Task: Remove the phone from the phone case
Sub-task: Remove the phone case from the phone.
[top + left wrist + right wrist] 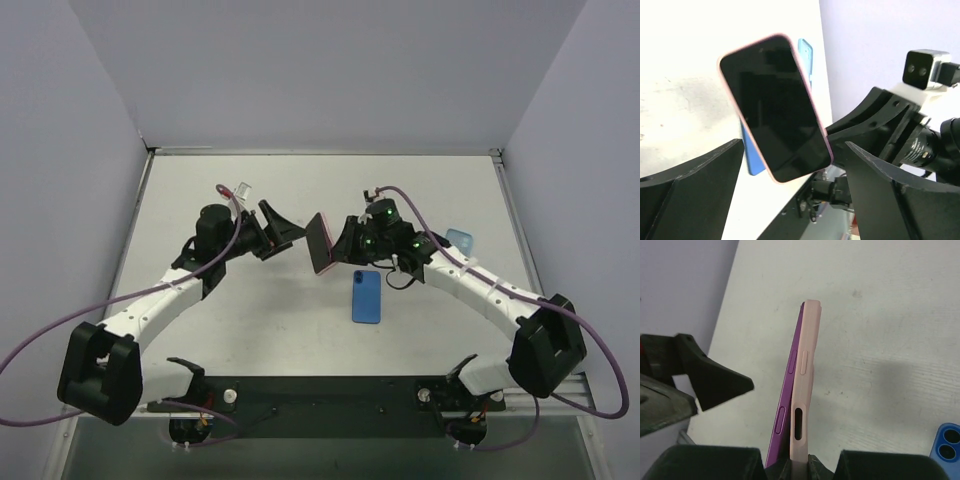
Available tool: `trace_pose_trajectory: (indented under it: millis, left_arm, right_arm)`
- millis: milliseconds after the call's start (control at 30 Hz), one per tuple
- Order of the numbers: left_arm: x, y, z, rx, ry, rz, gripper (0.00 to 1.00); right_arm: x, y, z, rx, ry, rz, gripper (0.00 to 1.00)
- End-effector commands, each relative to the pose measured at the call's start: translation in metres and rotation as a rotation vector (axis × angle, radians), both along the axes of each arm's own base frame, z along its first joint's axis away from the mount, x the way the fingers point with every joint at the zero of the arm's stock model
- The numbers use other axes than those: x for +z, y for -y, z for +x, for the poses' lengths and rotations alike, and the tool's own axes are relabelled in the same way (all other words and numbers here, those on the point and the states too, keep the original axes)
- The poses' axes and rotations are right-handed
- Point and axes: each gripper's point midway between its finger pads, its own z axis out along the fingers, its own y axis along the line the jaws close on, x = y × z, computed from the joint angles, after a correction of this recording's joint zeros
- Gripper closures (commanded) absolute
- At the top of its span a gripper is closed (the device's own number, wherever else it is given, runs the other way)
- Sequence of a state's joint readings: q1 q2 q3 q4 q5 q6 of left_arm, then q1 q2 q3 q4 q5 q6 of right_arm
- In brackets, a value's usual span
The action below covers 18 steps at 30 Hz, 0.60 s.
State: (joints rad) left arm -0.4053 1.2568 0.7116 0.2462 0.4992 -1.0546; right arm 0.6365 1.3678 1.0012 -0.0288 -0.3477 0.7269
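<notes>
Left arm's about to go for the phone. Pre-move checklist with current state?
1. Right gripper clamped on pink case: ok.
2. Left gripper open: ok.
3. Phone edge lifted out of the case: ok, its purple side stands proud in the right wrist view.
4. Left fingers around the phone: not ok, short of it.
5. Drop zone bare: not ok, blue phone lies on the table nearby.

free: white desk (pixel 290 330) is lying open near-left | blocking: flat blue phone (pixel 367 297) is lying centre; pink-cased phone (pixel 322 243) is hanging mid-air
</notes>
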Motion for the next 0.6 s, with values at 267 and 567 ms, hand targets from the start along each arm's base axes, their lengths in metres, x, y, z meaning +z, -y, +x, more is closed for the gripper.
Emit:
trace_pose_trajectory:
  millis: [267,567]
  left_arm:
    - [-0.045,-0.026,-0.019,-0.029,-0.017,0.21,0.08]
    - [-0.091,-0.035,-0.032,-0.007,-0.143,0.255,0.11]
  right_arm:
    - [-0.039,-0.005,0.001,0.011,0.305,-0.554,1.0]
    - [-0.096,-0.009,-0.018,0.065,0.346,-0.666,1.0]
